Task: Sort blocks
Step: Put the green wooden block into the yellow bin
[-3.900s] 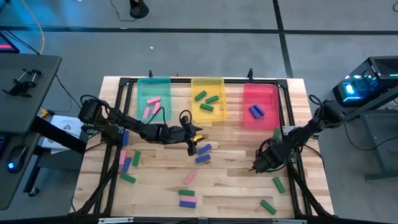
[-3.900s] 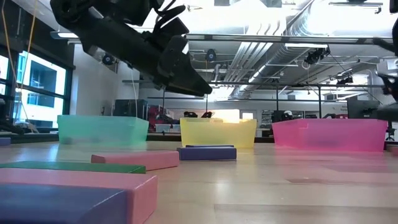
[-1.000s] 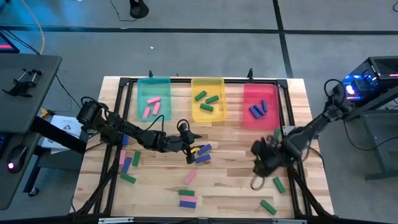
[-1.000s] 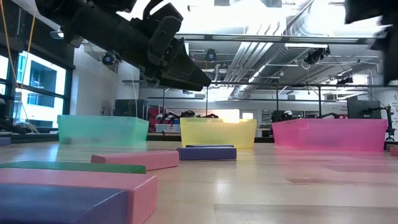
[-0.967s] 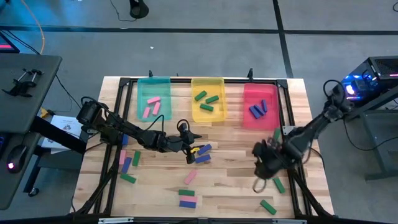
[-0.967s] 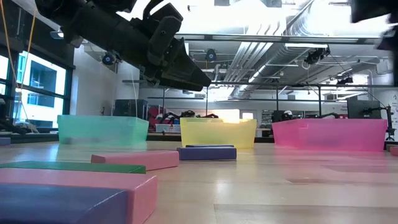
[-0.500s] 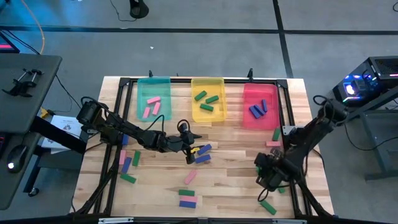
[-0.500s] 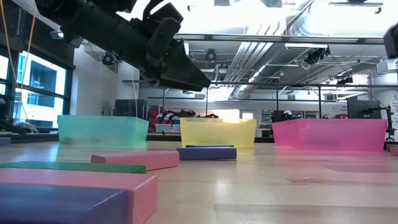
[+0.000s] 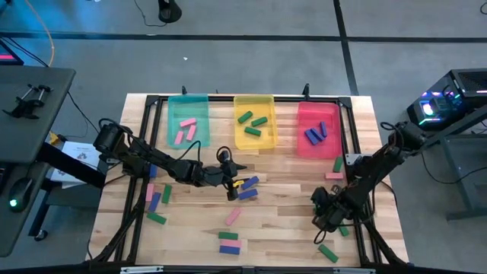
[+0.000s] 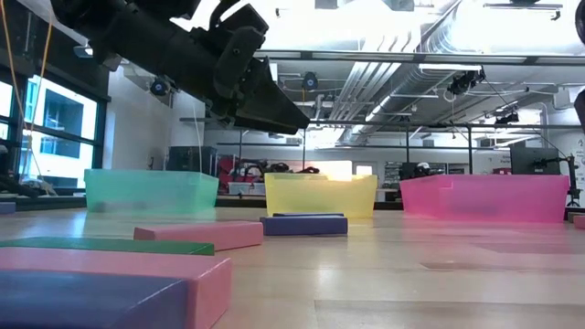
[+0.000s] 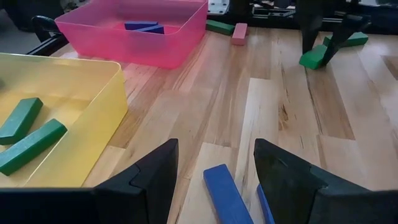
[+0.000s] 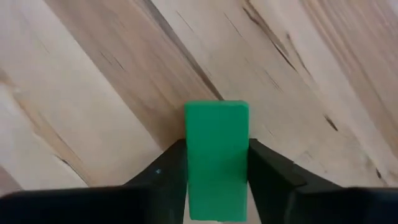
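While the right gripper (image 12: pixel 216 180) sits low at the table's near right, its fingers (image 12: pixel 166 177) press both sides of a green block (image 12: pixel 216 158) lying on the wood: clamped on it. Further in, mid-table, the left gripper (image 11: pixel 214 171) hangs half open, empty, over a blue block (image 11: pixel 225 194). More blocks lie scattered on the table (image 9: pixel 281 221). At the far edge: teal tray (image 9: pixel 188 122) with pink ones, yellow tray (image 9: pixel 254 123) with green, red tray (image 9: pixel 319 129) with blue.

Bright, even overhead light with faint shadows; ceiling lights (image 10: pixel 475 23) glare white, and the nearest blocks (image 10: pixel 110 283) look blurred.
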Tool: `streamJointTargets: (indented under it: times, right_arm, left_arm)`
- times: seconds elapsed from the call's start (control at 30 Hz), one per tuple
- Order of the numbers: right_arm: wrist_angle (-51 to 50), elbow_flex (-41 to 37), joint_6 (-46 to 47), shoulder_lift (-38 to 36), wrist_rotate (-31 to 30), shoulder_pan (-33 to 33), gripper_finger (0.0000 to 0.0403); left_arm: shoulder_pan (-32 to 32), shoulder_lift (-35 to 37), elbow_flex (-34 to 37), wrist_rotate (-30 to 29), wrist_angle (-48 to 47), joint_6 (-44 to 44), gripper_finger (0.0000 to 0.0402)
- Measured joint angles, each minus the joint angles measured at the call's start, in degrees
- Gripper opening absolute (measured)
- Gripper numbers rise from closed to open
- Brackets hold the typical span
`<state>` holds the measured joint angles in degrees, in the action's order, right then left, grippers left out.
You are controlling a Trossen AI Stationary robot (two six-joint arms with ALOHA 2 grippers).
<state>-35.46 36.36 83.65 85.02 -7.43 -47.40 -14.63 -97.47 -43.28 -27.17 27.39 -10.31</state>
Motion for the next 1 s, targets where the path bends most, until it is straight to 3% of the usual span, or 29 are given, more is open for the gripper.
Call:
streamJointTargets:
  times: [0.07,0.17,0.3,0.43,0.53,0.7,0.83,1.0]
  right_arm:
    - [3.95,-0.16,1.3,0.41,-4.66,-0.13,0.0095]
    - [14.39,-0.46,-0.74,1.74,-18.14,-0.58,0.0089]
    - [32.89,-1.45,-14.85,3.62,-35.39,0.95,0.0089]
    - [50.81,-1.69,-34.24,6.41,-42.04,6.67,0.0089]
    - [67.85,-1.6,-51.5,8.39,-40.48,12.04,0.0089]
    - [90.89,-1.55,-72.57,10.41,-28.77,20.24,0.0089]
    - [96.91,-1.02,-79.29,10.46,-22.63,24.6,0.0089]
    - [96.72,2.48,-83.37,10.46,-15.71,27.4,0.0089]
  left_arm:
    - [-0.89,0.07,2.51,-0.34,1.48,-0.02,0.02]
    - [-2.66,-0.02,9.65,0.14,9.35,-0.46,0.02]
    - [-4.62,-0.02,19.28,3.82,29.82,-0.44,0.02]
    - [-6.37,-0.02,23.87,6.85,46.6,6.43,0.02]
    - [-7.03,-0.02,23.75,8.85,50.1,15.27,0.02]
    - [-7.19,-0.02,20.68,11.2,45.06,22.95,0.02]
    - [-6.74,-0.02,17.72,11.2,44.5,22.58,0.02]
    - [-5.43,-0.02,13.67,11.22,44.41,21.4,0.0209]
